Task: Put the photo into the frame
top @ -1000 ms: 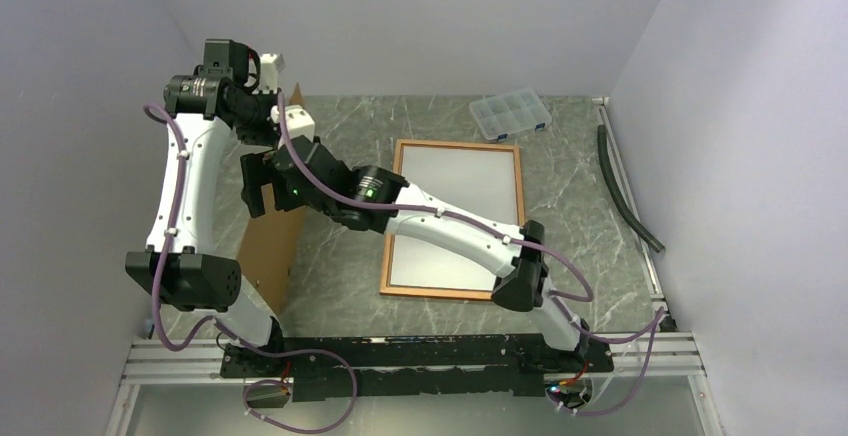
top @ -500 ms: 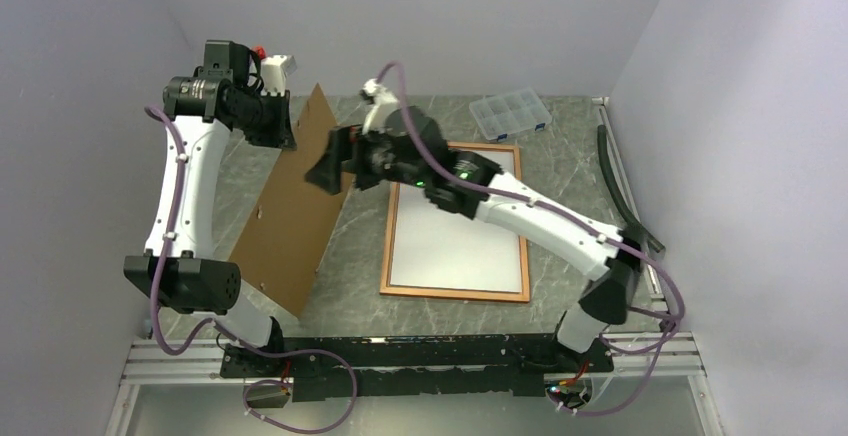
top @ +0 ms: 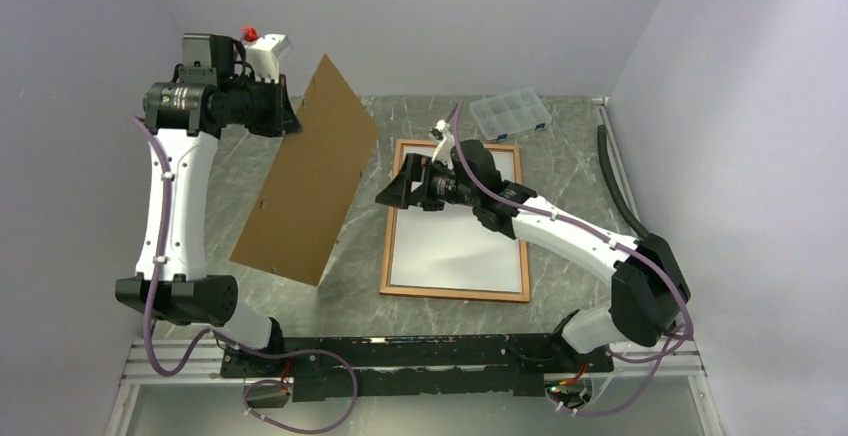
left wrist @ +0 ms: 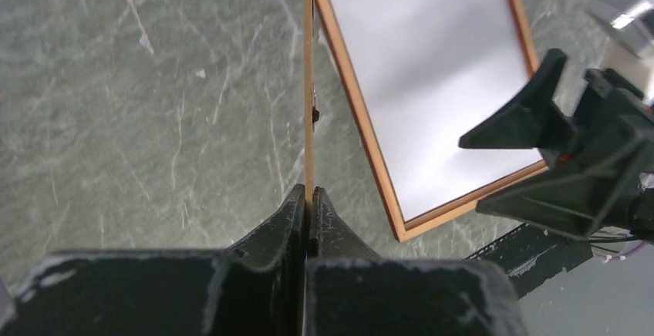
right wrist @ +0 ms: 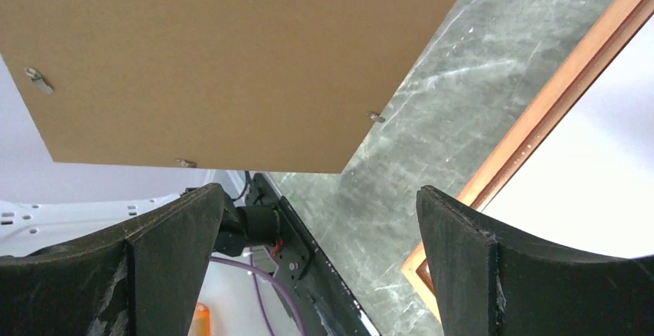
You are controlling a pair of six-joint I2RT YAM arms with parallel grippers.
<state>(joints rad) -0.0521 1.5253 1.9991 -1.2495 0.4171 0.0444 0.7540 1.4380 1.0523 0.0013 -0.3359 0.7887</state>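
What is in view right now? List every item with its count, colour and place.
board: one, brown, lifted and tilted above the table's left half
frame: one, reddish-brown border, flat at the table's centre
white sheet: one, white, fills the inside of the frame; possibly the photo's back
compartment box: one, clear, far edge of the table
hose: one, black, along the right edge
table: one, green marbled
left end effector: one, black, shut on the board's edge
right end effector: one, black, open, empty, above the frame's far left corner
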